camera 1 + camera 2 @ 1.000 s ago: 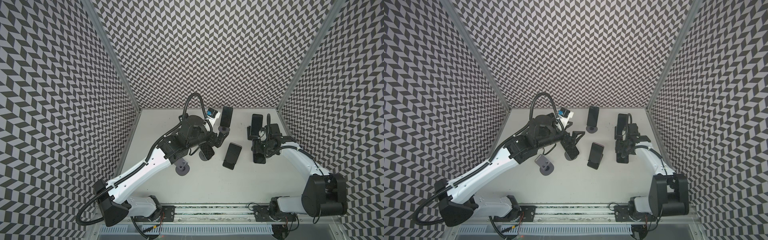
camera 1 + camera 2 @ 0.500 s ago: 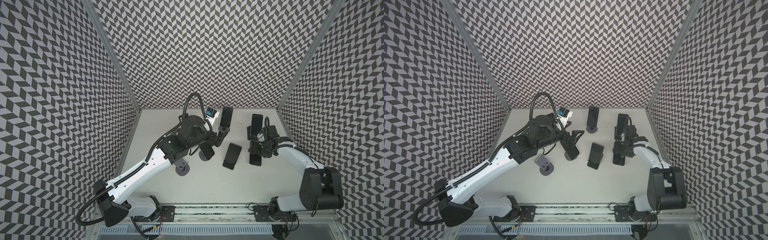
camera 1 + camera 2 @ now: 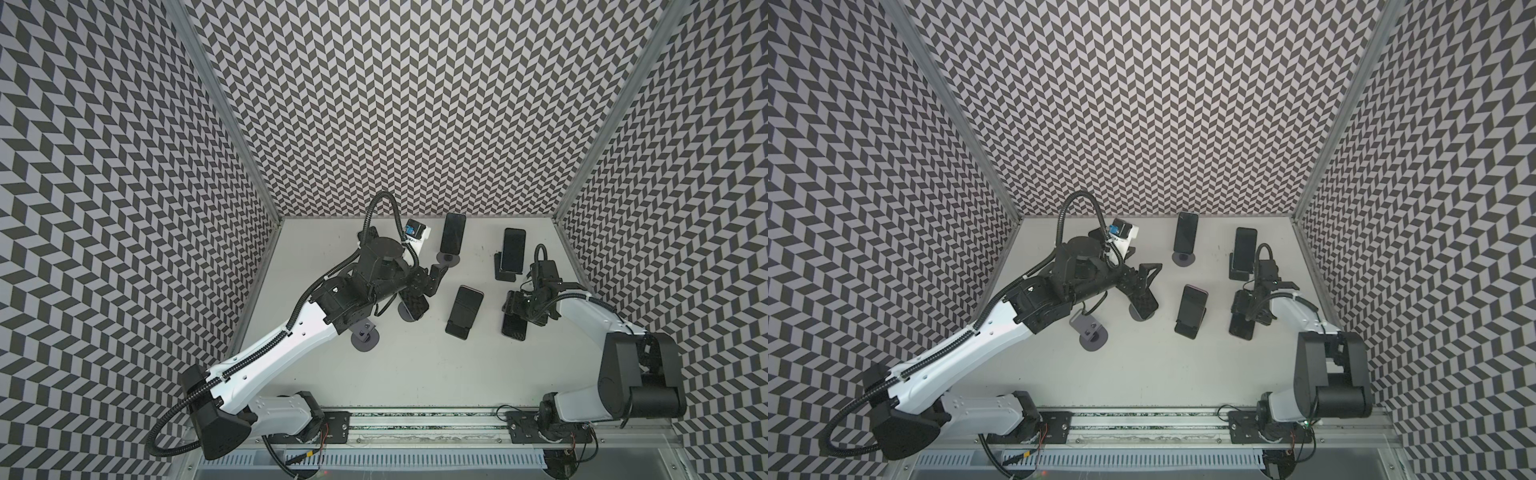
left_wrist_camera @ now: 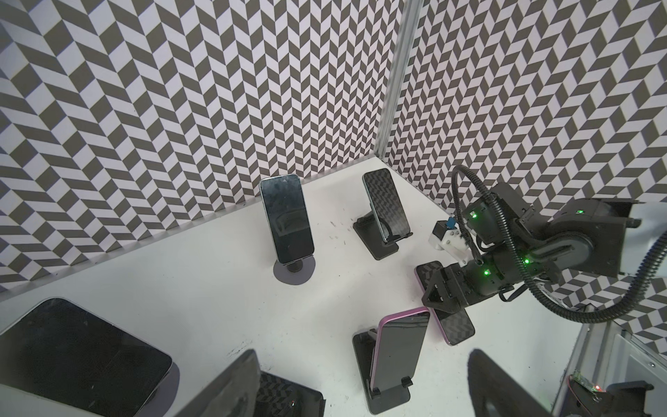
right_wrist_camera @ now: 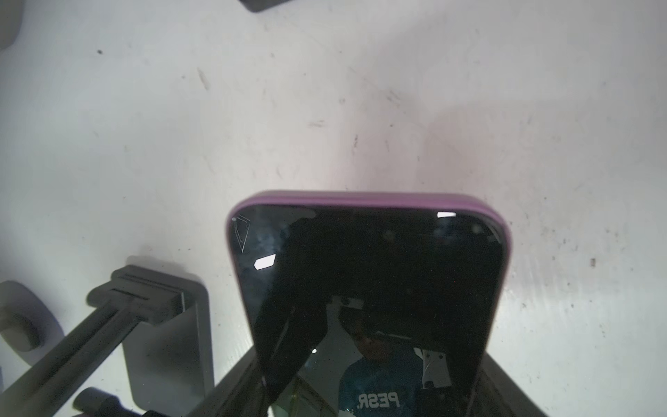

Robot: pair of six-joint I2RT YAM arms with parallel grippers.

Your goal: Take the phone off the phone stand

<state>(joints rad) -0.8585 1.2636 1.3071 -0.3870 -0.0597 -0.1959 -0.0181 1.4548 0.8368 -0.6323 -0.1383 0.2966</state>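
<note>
White table [image 3: 415, 365], scuffed with dark marks, closed in on three sides by black-and-white chevron walls [image 3: 395, 104]. Metal posts [image 3: 233, 124] stand at its two far corners. A rail [image 3: 424, 424] runs along its near edge.

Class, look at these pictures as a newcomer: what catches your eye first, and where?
Black-and-white chevron walls enclose the white table on three sides. On the right, the right gripper is shut on a purple-cased black phone. Another black phone leans on a round-based stand at the back.

Walls [image 3: 374, 104] are black-and-white chevron, worktop's [image 3: 415, 374] plain white, phone [image 5: 368, 260] has a black screen and purple case, stand's [image 3: 365, 340] dark grey.
</note>
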